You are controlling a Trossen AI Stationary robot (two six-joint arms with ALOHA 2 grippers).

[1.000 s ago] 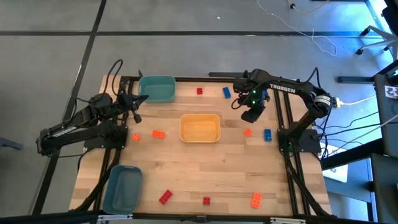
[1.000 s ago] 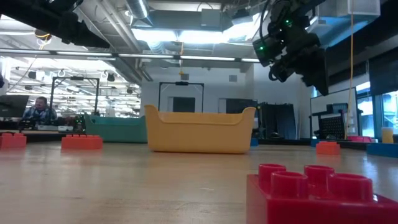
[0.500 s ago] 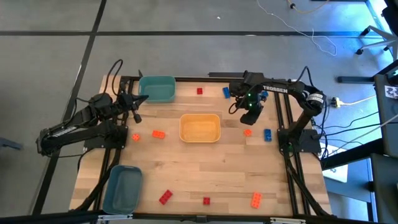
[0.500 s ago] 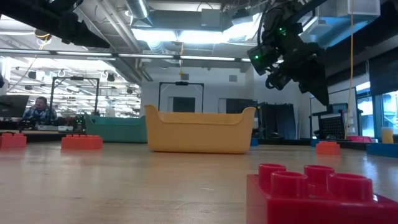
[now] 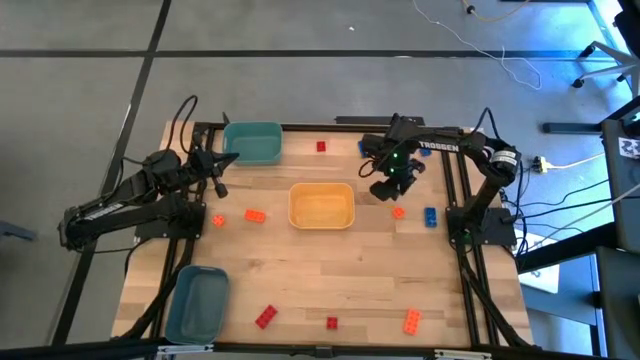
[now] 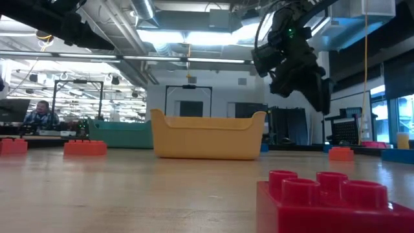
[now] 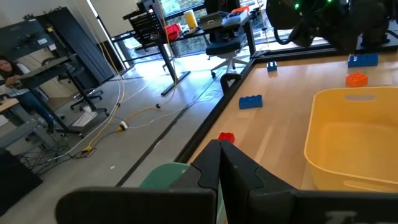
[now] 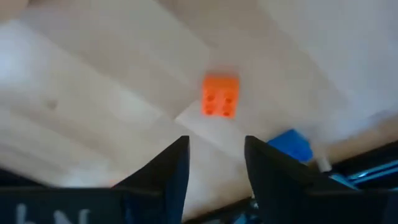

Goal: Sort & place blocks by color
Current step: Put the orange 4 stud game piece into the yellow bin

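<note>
My right gripper (image 5: 385,190) hangs open and empty in the air off the yellow bin's (image 5: 321,206) far right corner. In its wrist view the gripper (image 8: 214,160) has an orange block (image 8: 220,95) and a blue block (image 8: 292,145) on the wood ahead of it. The same orange block (image 5: 398,212) and blue block (image 5: 430,216) lie flat near the right edge. Another blue block (image 5: 364,148) and a red block (image 5: 321,146) lie by the far edge. My left gripper (image 5: 222,160) waits shut beside the teal bin (image 5: 252,142).
Two orange blocks (image 5: 255,215) lie left of the yellow bin. Near the front edge lie two red blocks (image 5: 265,317) and an orange one (image 5: 411,320). A blue bin (image 5: 198,302) sits at the near left corner. A red block (image 6: 323,200) stands close to the low camera.
My right gripper has moved toward the table's left, nearer the yellow bin's far right corner, turning as it went and staying above the table. Its arm has reached a little further out along the far edge. No block has moved.
</note>
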